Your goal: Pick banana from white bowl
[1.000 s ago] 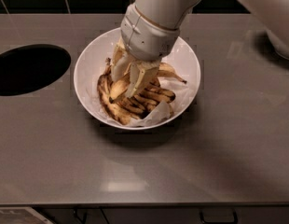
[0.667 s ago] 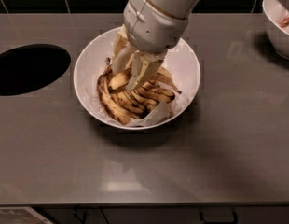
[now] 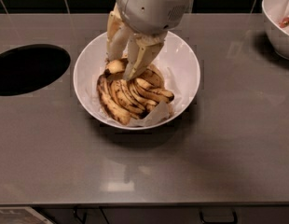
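The white bowl (image 3: 184,62) stands mid-counter, lined with crumpled white paper and holding several speckled overripe bananas. My gripper (image 3: 121,68) reaches down into the bowl's back left part from above. Its two cream fingers (image 3: 141,55) close around the thick yellow end of the banana (image 3: 114,67), whose blackened tip points left. That end sits a little above the other bananas. The rest of this banana is hidden behind the right finger. The shorter, browner bananas (image 3: 130,96) lie fanned out in the bowl in front of the gripper.
A dark round hole (image 3: 28,69) is set in the grey counter to the left. A second white bowl with red-pink bits (image 3: 279,24) stands at the far right back. The counter's front edge (image 3: 144,203) runs along the bottom.
The gripper has risen slightly within the bowl, and the banana end now shows between its fingers. The arm has shifted, bringing the second bowl further into view at right.
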Robot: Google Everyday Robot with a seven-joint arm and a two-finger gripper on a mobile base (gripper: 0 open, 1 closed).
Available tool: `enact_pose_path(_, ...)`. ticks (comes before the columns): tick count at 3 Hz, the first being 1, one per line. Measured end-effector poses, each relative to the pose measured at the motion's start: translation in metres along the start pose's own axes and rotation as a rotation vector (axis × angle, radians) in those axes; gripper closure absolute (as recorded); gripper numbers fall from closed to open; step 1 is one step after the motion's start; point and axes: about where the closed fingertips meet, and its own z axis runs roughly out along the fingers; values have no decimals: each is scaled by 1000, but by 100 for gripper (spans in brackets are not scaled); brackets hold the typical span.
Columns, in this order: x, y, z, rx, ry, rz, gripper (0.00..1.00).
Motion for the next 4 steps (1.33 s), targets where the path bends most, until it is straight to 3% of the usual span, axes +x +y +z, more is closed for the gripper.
enact_pose_path(2,-15,-5,-33,35,72,-16,100)
enact_pose_path(3,-36,-7,-63,82,118,-39,100)
enact_pose_path(4,-51,-3,-81,122,125,-47,100)
